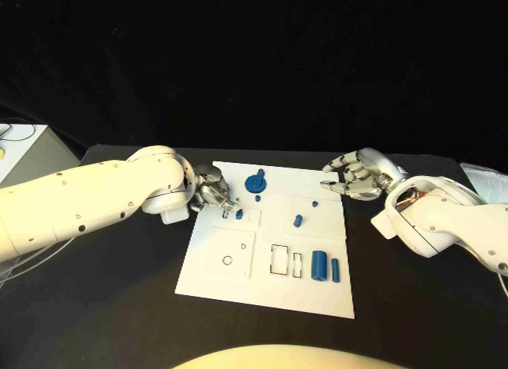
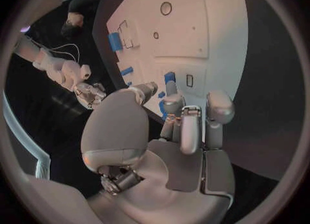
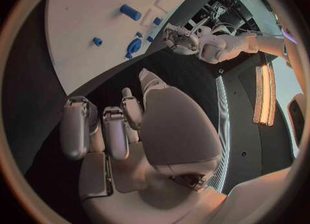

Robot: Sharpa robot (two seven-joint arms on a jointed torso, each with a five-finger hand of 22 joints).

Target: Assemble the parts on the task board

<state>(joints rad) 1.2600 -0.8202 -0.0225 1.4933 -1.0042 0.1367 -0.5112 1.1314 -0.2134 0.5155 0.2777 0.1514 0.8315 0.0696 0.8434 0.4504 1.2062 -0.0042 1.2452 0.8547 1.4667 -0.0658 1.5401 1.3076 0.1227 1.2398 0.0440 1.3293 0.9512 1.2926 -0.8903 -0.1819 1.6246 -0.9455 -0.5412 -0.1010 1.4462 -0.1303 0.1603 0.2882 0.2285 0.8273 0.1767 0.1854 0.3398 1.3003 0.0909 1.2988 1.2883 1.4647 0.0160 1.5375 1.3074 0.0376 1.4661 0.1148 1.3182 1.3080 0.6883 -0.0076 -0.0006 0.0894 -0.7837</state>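
Left hand (image 1: 213,192) sat over task board (image 1: 237,284) near small blue part (image 1: 239,214), grasp unclear; right hand (image 1: 359,175) empty, fingers apart.

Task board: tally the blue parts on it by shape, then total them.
Large round part: 1
Long cylinders, lying side by side: 2
Small pieces: 5
Total: 8

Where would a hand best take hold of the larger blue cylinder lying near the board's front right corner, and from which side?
Probably across its middle, coming from above. The larger blue cylinder lies flat on the task board, long axis running front to back, so its curved flanks face sideways. A thinner blue pin lies close on its right, leaving little room there.
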